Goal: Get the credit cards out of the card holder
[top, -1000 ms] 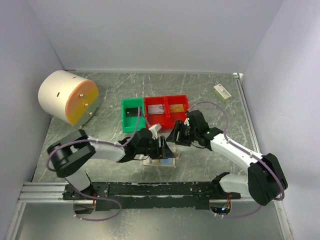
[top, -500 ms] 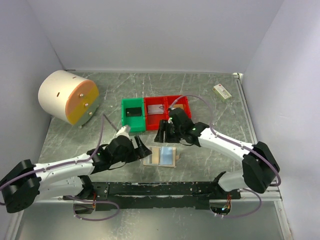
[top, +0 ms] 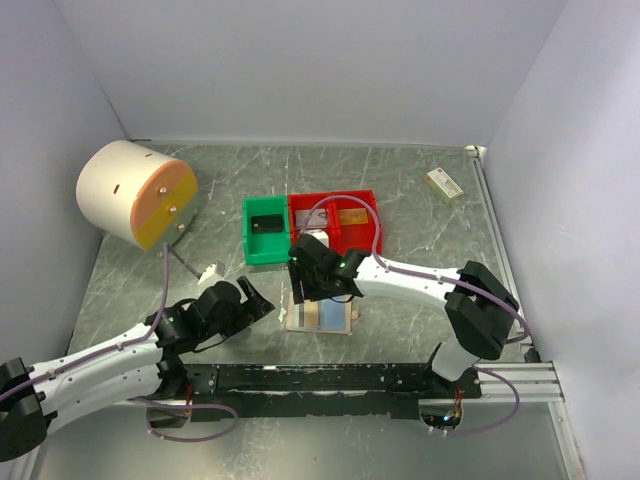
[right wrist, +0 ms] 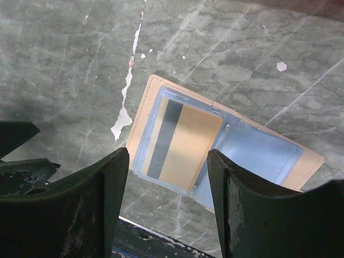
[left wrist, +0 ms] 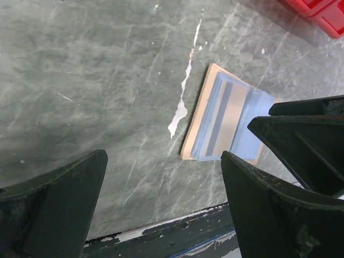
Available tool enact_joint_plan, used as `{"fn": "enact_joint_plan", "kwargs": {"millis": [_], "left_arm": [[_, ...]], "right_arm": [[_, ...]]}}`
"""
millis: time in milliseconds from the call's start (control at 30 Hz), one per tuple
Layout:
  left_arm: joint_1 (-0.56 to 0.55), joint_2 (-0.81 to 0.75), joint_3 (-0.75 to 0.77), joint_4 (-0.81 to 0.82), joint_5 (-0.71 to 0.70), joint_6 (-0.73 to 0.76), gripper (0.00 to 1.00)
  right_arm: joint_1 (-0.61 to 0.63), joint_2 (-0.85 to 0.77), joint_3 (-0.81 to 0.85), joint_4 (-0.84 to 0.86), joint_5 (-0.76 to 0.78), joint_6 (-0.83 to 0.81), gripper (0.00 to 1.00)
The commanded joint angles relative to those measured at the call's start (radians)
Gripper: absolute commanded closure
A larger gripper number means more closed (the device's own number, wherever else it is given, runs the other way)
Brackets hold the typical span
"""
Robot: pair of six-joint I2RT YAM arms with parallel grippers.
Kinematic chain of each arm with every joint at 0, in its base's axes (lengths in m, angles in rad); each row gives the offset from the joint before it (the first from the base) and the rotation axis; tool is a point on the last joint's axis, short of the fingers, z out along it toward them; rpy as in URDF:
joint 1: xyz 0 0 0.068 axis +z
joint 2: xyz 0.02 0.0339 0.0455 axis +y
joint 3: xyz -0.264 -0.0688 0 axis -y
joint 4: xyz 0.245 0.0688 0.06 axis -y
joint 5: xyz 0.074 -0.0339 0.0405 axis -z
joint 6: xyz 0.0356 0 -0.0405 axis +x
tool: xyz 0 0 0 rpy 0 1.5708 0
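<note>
Cards (top: 318, 215) lie in bins (top: 335, 193) at 12 o'clock from the holder (top: 330, 315); one gold card (right wrist: 185, 145) is left inside (dark stripe showing). Right gripper (right wrist: 167, 153) hovers over it, jaws apart and empty. Left gripper (left wrist: 162, 156), spread wide, holds nothing at 9 o'clock.

The open card holder (top: 322, 316) lies on the counter (top: 427, 332) near the front edge, with one credit card (right wrist: 183, 144) in its left pocket. Just behind it stands a row of three bins (top: 310, 228), with loose cards (top: 266, 223) lying in them. The right tool (right wrist: 165, 161) hangs over the holder. The left tool (top: 258, 298) sits to its left, apart.
</note>
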Motion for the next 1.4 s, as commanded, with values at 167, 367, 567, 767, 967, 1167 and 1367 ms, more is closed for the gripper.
{"fn": "enact_joint_plan", "kwargs": {"millis": [167,367,567,767,967,1167,1367], "left_arm": [[0.006,-0.017,0.015,-0.102,-0.049,-0.027,0.01],[0.006,0.012,0.038,-0.066,-0.034,0.034,0.02],[0.006,0.064,0.047,-0.032,-0.004,0.052,0.03],[0.006,0.091,0.064,-0.014,0.012,0.071,0.03],[0.006,0.111,0.077,0.029,0.05,0.109,0.04],[0.006,0.124,0.068,0.062,0.072,0.115,0.04],[0.006,0.142,0.055,0.103,0.09,0.115,0.04]], "right_arm": [[0.032,0.1,0.063,-0.064,0.041,0.024,0.38],[0.041,0.178,0.084,-0.068,0.021,0.015,0.36],[0.042,0.215,0.089,-0.076,0.015,0.02,0.34],[0.041,0.186,0.054,-0.036,-0.014,0.017,0.42],[0.019,0.155,-0.002,0.051,-0.126,0.022,0.41],[-0.025,0.123,-0.074,0.113,-0.193,0.036,0.4],[-0.034,0.121,-0.083,0.104,-0.187,0.016,0.38]]}}
